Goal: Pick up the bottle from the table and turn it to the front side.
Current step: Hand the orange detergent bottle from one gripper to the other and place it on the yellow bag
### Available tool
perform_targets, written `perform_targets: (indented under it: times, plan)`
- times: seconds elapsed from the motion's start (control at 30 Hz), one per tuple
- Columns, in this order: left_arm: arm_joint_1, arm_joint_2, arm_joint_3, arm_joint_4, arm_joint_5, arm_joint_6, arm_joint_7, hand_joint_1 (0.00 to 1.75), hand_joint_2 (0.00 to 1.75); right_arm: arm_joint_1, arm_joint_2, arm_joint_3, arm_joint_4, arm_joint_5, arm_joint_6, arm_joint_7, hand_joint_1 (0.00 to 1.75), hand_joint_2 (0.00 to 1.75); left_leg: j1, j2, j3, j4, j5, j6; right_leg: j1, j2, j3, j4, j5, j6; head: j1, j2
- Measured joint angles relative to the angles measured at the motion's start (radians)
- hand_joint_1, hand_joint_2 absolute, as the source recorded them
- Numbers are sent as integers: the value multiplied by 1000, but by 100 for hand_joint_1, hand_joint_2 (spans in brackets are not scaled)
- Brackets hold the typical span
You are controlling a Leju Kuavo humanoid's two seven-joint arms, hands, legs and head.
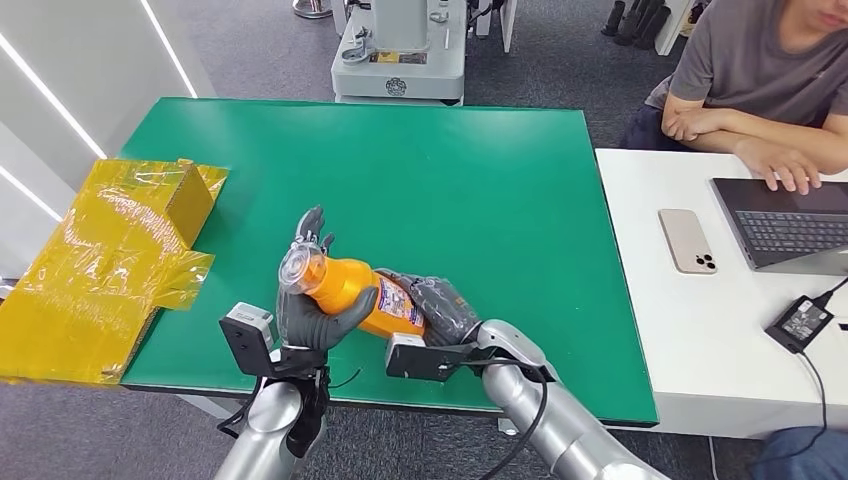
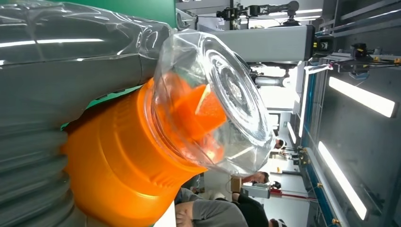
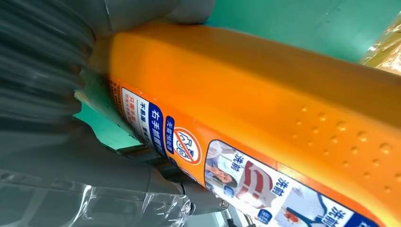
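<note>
1. An office-like robotics lab is showing here: a green-topped table (image 1: 480, 170) is standing on grey carpet beside a white desk (image 1: 690, 330).
2. A person (image 1: 760, 70) is sitting at a laptop (image 1: 790, 225), a phone (image 1: 687, 241) lying nearby.
3. A machine base (image 1: 400, 60) is standing behind.

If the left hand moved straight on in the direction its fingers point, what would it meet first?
Probably nothing: beyond the left hand, which is open around the orange plastic bottle, lies bare green table, though depth is unclear.

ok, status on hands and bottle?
Left hand is open around bottle near cap. Right hand holds its base. Bottle off the table, lying sideways. Nothing in the way.
</note>
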Motion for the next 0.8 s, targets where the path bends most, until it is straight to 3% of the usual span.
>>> perform_targets:
  times: [0.1,0.8]
  plan:
    - [3,0,0,0,0,-2,0,171,175,0,0,2,3,2,-2,0,175,175,0,0,0,0,0,0,0,0,0,0,0,0,0,0]
    - [-11,-12,0,0,6,-68,5,175,175,10,-3,0,0,20,-66,21,175,175,0,0,0,0,0,0,0,0,0,0,0,0,0,0]
